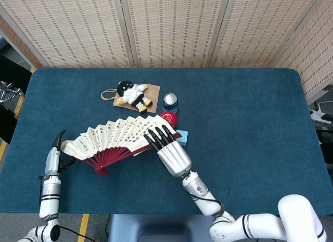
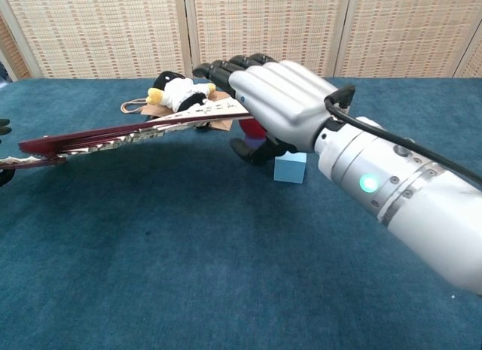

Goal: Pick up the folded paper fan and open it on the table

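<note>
My right robot hand gripped the fan by its right edge, left robot hand pinching the other end, to keep it spread w/ pleats just above the desk.

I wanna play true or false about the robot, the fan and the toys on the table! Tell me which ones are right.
1. The paper fan is spread open. True.
2. The right hand holds one end of the fan. True.
3. The doll lies on the fan. False: it lies on a brown paper bag behind the fan.
4. The can lies tipped over. False: it stands upright.
5. The left hand is at the fan's other end. True.
</note>
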{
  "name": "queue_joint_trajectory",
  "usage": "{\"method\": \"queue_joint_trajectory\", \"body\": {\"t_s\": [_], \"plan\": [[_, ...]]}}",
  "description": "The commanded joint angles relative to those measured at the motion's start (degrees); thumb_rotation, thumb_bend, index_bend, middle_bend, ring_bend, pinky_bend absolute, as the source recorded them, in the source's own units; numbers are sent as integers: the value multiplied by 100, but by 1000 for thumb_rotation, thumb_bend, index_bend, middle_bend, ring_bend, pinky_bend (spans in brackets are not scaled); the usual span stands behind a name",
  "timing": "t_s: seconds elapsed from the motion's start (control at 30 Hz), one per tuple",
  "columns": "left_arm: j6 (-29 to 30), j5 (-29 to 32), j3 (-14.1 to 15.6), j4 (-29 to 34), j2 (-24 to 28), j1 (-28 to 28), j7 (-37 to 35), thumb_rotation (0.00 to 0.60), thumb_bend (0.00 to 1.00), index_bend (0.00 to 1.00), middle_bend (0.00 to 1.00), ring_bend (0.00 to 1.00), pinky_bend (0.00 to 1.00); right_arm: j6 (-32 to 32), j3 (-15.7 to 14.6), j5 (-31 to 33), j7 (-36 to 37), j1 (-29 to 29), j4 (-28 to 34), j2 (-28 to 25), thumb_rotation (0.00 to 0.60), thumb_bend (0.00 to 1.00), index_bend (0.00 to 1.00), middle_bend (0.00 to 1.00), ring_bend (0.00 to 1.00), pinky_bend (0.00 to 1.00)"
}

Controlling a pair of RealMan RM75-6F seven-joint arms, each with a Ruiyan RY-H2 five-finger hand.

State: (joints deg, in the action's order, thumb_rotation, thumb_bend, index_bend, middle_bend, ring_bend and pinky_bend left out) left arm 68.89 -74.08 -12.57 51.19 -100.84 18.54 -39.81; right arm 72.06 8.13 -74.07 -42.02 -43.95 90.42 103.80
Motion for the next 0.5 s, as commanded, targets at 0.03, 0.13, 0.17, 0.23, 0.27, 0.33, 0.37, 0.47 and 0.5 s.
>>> {"method": "queue_joint_trajectory", "body": {"t_s": [0.03, 0.13, 0.17, 0.23, 0.27, 0.33, 0.37, 0.47, 0.5], "plan": [[-22, -336, 332, 356, 488, -126, 77, 600, 477, 0, 0, 0, 41, -301, -169, 680, -804, 168, 806, -555, 600, 189, 0, 0, 0, 0], [-86, -427, 510, 282, 741, -165, 553, 600, 478, 0, 0, 0, 36, -380, -335, 1111, -1365, 221, 1445, -1009, 600, 150, 0, 0, 0, 0], [-135, -418, 550, 243, 825, -181, 706, 600, 478, 0, 0, 0, 35, -355, -408, 1160, -1507, 246, 1616, -1172, 600, 148, 0, 0, 0, 0], [-204, -385, 604, 189, 940, -215, 958, 600, 477, 0, 0, 0, 35, -298, -510, 1227, -1695, 290, 1824, -1399, 600, 143, 0, 0, 0, 0], [-213, -367, 618, 160, 971, -230, 1102, 600, 476, 0, 0, 0, 34, -281, -538, 1266, -1750, 302, 1910, -1483, 600, 140, 0, 0, 0, 0], [-164, -293, 637, -104, 962, -278, 1686, 600, 477, 0, 0, 0, 29, -258, -595, 1360, -1801, 340, 2052, -1675, 600, 138, 0, 0, 0, 0], [-119, -249, 611, -206, 922, -297, 1839, 600, 479, 0, 0, 0, 26, -272, -620, 1370, -1785, 350, 2102, -1761, 600, 138, 0, 0, 0, 0], [101, -125, 484, -624, 738, -341, 2238, 600, 483, 0, 0, 0, 23, -206, -728, 1280, -1674, 445, 2262, -2043, 600, 137, 0, 0, 0, 0], [154, -108, 459, -777, 675, -342, 2346, 600, 489, 0, 0, 0, 22, -185, -767, 1233, -1633, 478, 2301, -2122, 600, 137, 0, 0, 0, 0]]}}
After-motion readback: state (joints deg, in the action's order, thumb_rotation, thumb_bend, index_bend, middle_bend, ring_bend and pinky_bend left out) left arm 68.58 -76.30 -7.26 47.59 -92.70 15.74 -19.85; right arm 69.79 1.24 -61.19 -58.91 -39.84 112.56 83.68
